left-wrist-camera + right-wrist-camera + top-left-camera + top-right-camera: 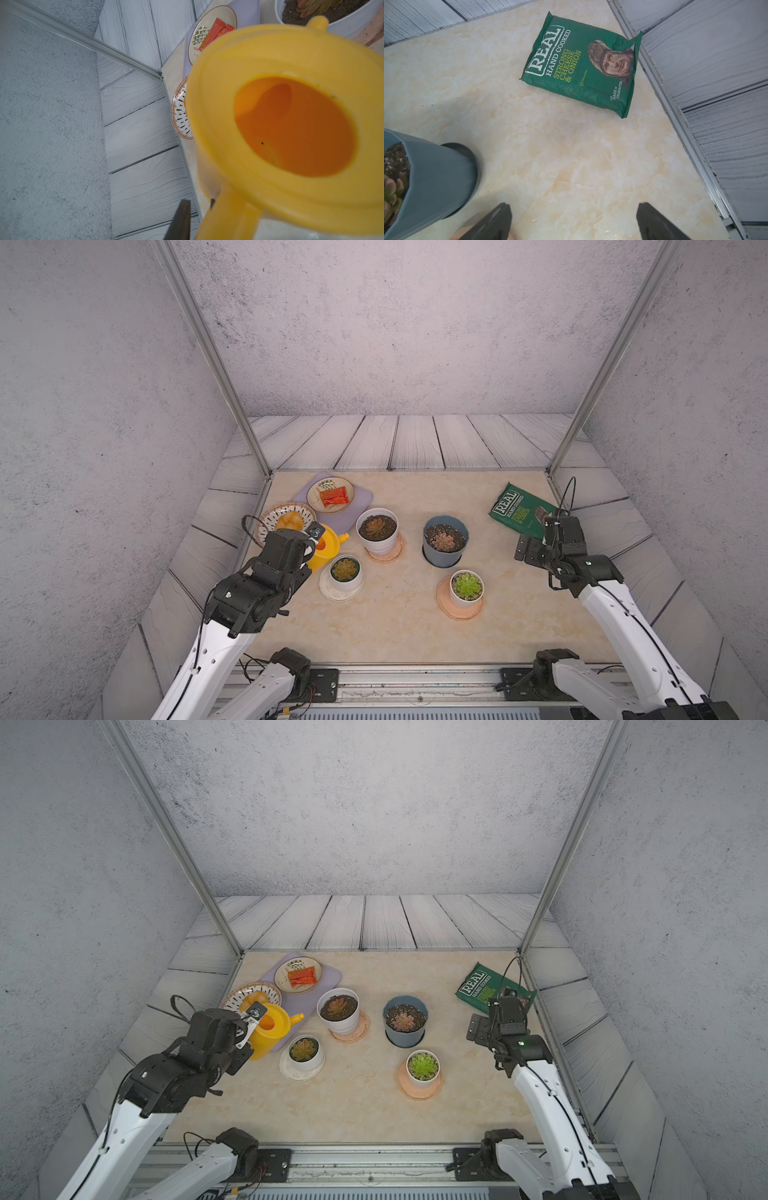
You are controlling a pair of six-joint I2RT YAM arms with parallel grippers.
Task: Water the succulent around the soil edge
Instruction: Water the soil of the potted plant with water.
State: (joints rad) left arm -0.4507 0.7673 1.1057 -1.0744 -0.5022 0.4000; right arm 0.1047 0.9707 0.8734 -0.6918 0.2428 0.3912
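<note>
My left gripper (314, 535) (198, 204) is shut on the handle of a yellow watering can (328, 548) (270, 1029) (291, 124) at the table's left. The can's spout (343, 537) (317, 21) points at a white pot holding a reddish-brown succulent (376, 527) (337, 1006) and stops just short of its rim. A small white pot with an olive succulent (345, 569) stands right in front of the can. A blue-grey pot (445, 540) (436, 182) and a bright green succulent (467, 585) stand further right. My right gripper (527, 549) (574, 209) hangs open over bare table.
Behind the can are a patterned bowl with an orange food item (286, 519) and a plate with red packets (331, 494) on a lilac mat (361, 499). A green crisp bag (517, 510) (583, 64) lies at the back right. Metal frame posts (555, 466) stand at the corners.
</note>
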